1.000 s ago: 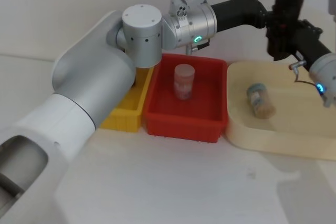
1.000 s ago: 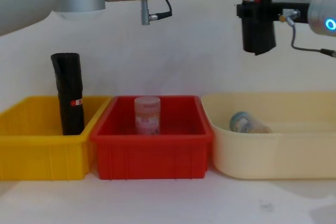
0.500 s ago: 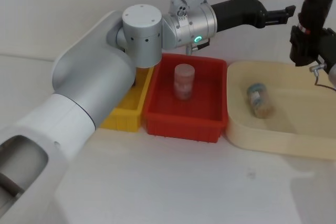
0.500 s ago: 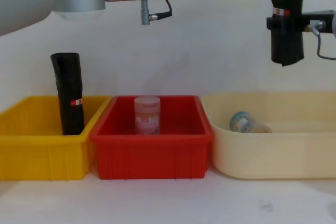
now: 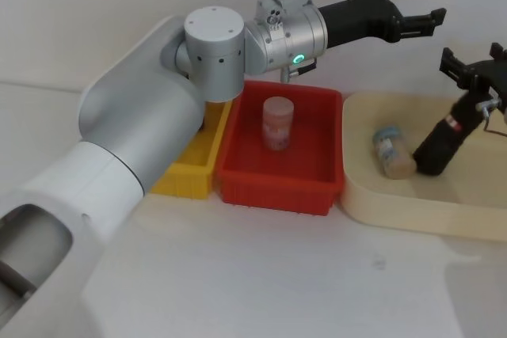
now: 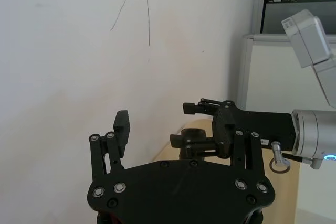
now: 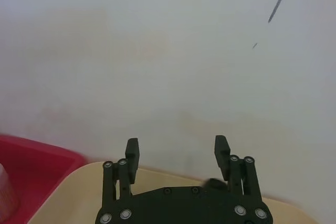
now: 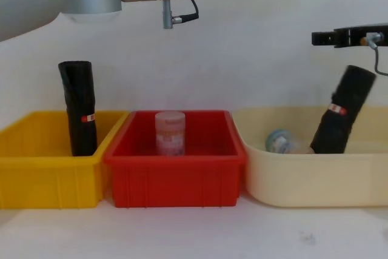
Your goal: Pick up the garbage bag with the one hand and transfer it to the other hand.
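The garbage bag, a black roll with a white-and-red band, leans tilted in the beige tray. Its lower end rests beside a small jar, and from the chest view the garbage bag touches no gripper. Just above its upper end, my blue-lit right gripper hangs open; the right wrist view shows that gripper holding nothing. The green-lit left gripper is held high over the red bin's far right corner, open and holding nothing.
A second black roll stands in the yellow bin. An upright jar stands in the red bin. The three containers sit side by side, with bare tabletop in front of them.
The right gripper carried the garbage bag right and down away from the left gripper, then opened. The bag dropped into the beige tray and leans there. The left arm stayed put.
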